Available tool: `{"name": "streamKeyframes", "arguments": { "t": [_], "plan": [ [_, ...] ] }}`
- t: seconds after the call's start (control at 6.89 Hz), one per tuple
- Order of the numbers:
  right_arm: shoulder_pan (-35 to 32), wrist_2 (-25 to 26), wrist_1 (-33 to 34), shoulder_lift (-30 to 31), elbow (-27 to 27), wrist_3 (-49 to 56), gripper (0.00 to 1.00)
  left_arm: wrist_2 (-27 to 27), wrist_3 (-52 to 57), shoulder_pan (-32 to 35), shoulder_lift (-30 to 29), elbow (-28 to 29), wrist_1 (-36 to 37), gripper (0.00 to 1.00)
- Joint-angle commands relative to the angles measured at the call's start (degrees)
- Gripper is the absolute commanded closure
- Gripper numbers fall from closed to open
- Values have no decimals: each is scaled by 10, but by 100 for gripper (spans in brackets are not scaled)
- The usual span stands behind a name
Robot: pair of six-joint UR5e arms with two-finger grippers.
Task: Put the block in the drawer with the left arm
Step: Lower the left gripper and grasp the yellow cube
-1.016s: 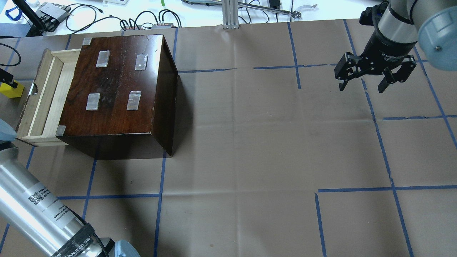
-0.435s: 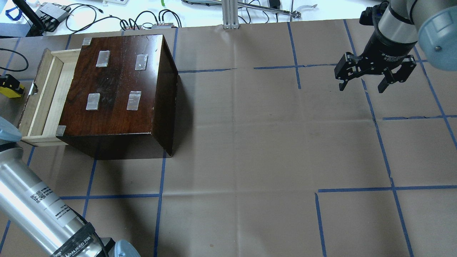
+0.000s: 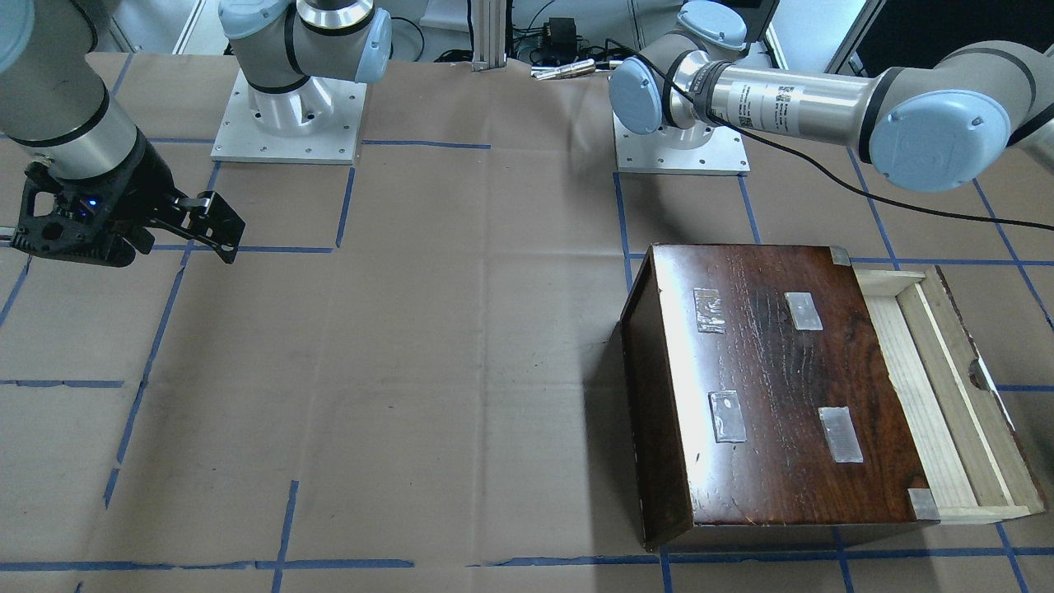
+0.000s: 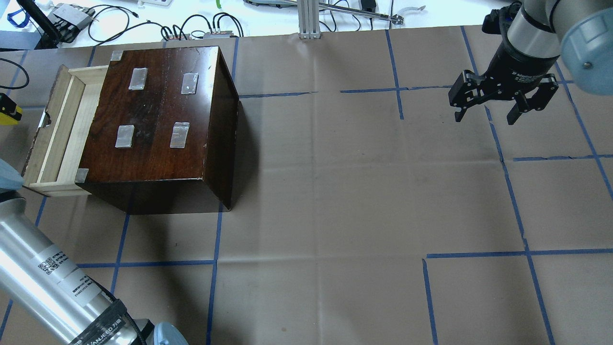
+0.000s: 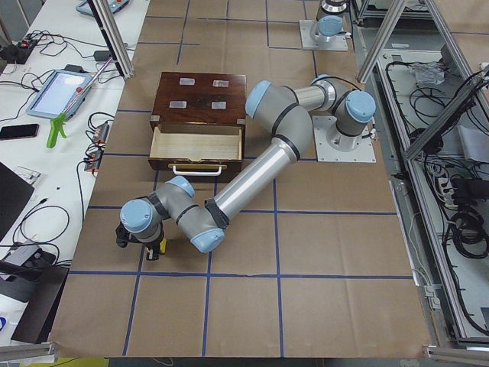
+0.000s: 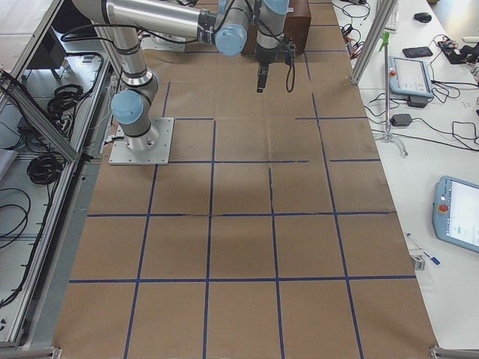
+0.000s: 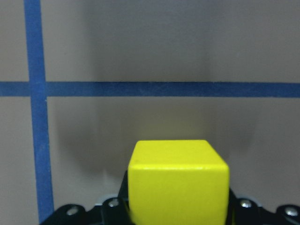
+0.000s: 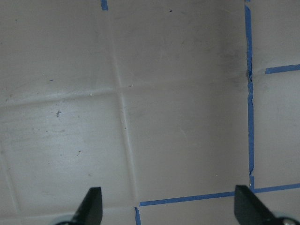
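The small yellow block (image 7: pixel 178 183) is pinched between the black fingers of my left gripper (image 5: pixel 147 245), which is shut on it above the brown paper. In the overhead view the block (image 4: pixel 10 116) shows at the left edge, out beyond the drawer's notched front. The drawer (image 4: pixel 57 129) is pulled open from the dark-brown box (image 4: pixel 158 115), and its pale wood inside is bare. My right gripper (image 4: pixel 486 117) hangs open and empty over the table's far right, its fingertips (image 8: pixel 91 206) wide apart.
The box (image 3: pixel 782 387) with tape patches stands beside the left arm's base. Blue tape lines cross the paper. Cables and tools lie on the white bench past the table's far edge (image 4: pixel 143 24). An aluminium post (image 4: pixel 309 19) stands at the back middle.
The block in my left gripper has shifted slightly toward the left edge of the overhead view. The right arm and the box have not moved.
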State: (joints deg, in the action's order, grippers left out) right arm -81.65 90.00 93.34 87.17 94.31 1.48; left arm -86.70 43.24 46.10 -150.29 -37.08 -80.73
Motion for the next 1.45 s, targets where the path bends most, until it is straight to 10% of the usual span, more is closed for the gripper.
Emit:
{"name": "streamKeyframes", "arguments": {
  "t": [0.0,0.58,1.31],
  "plan": [
    [0,0,0,0,0,0,0,0,0,-3,71,-15,-79,65],
    [0,0,0,0,-1,0,0,2,-34,5,252,-199,-107,65],
    [0,0,0,0,0,0,0,3,-185,118,437,-489,47,65]
  ]
}}
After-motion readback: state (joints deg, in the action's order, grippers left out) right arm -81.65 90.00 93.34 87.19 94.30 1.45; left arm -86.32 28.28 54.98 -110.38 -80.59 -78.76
